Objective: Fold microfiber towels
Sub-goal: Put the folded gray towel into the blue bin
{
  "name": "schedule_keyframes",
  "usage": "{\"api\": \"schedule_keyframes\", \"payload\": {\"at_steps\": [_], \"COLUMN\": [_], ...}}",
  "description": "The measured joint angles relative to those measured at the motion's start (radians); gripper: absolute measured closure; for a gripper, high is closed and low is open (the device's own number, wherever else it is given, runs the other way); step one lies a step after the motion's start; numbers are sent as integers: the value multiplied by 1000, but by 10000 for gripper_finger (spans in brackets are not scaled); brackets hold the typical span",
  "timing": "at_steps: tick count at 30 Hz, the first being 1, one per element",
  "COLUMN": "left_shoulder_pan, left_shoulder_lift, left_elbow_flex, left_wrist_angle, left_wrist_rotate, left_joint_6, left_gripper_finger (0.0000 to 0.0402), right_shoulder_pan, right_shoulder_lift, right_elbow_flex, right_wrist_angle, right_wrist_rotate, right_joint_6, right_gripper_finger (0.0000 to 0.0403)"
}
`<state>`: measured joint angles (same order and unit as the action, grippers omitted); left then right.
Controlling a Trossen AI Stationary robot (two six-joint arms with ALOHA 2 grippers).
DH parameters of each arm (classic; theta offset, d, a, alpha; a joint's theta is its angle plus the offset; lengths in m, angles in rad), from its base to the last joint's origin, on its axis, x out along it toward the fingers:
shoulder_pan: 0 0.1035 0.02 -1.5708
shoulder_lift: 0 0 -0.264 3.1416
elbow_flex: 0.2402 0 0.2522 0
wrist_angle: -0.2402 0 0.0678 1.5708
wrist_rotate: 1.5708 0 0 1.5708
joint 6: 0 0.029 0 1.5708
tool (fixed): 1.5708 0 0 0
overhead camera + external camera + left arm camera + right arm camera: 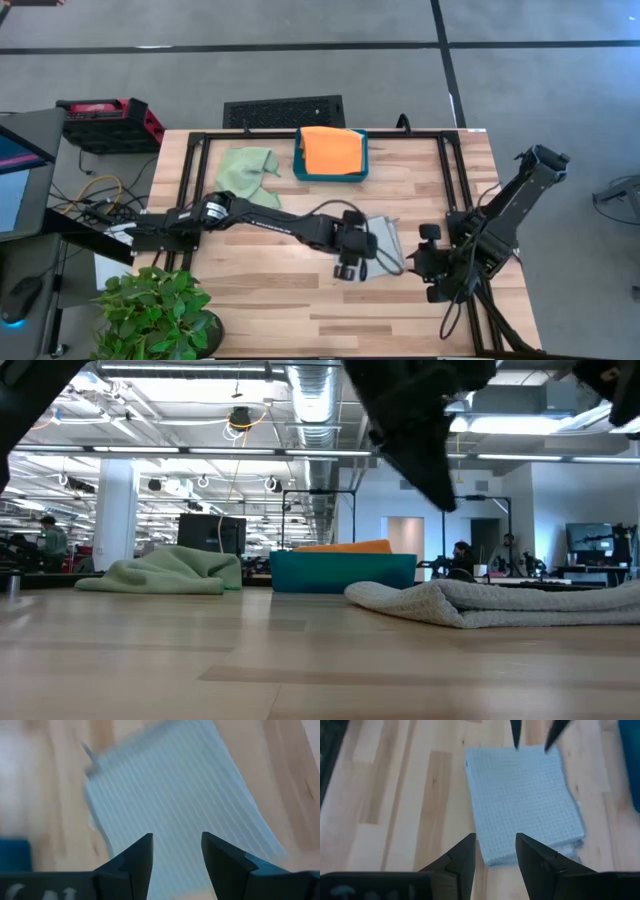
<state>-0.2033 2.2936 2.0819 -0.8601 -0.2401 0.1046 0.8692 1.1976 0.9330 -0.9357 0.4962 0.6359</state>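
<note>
Grey towel (385, 243) folded flat on the wood table (260, 310), between the two grippers; seen low, stacked in layers, edges a bit uneven. Left gripper (348, 268) above its near edge, fingers parted, nothing between them, cloth visible through the gap in the wrist view. Right gripper (495, 851) just off the other side, fingers likewise apart and empty. Orange towel (331, 150) already lying in the teal tray (300, 170). Green towel (247, 170) crumpled beside the tray, not yet folded.

Risks, judged from here: a left fingertip catching the top layer on the way up and flipping the fold open. Lifting by one layer only, with the stack then unrolling. Arms close together around one small cloth, so collision likely if both move inward at once.
</note>
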Motion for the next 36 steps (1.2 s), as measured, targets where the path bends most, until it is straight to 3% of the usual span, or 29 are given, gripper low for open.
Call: {"api": "schedule_keyframes", "payload": {"at_steps": [9,21,24,29,36], "left_shoulder_pan": [-108,-282,-309,-336,-324], "left_shoulder_lift": [0,-49,-87,-175,-383], "left_elbow_flex": [0,0,-16,-112,-421], "left_wrist_angle": [-250,-693,-705,-712,-633], "left_wrist_rotate": [-22,-308,-398,-468,-509], "left_joint_6": [-257,-737,-804,-854,-952], "left_gripper_finger": [240,240,240,240,251], "right_shoulder_pan": [-4,-7,-8,-30,-86], "right_shoulder_lift": [1,1,1,1,1], "right_elbow_flex": [-125,-150,-150,-150,-150], "right_wrist_angle": [212,242,242,257,286], "right_wrist_rotate": [-45,-34,-1,10,10], "right_joint_6": [-72,-70,-75,-85,-95], "right_gripper_finger": [242,242,242,242,242]}}
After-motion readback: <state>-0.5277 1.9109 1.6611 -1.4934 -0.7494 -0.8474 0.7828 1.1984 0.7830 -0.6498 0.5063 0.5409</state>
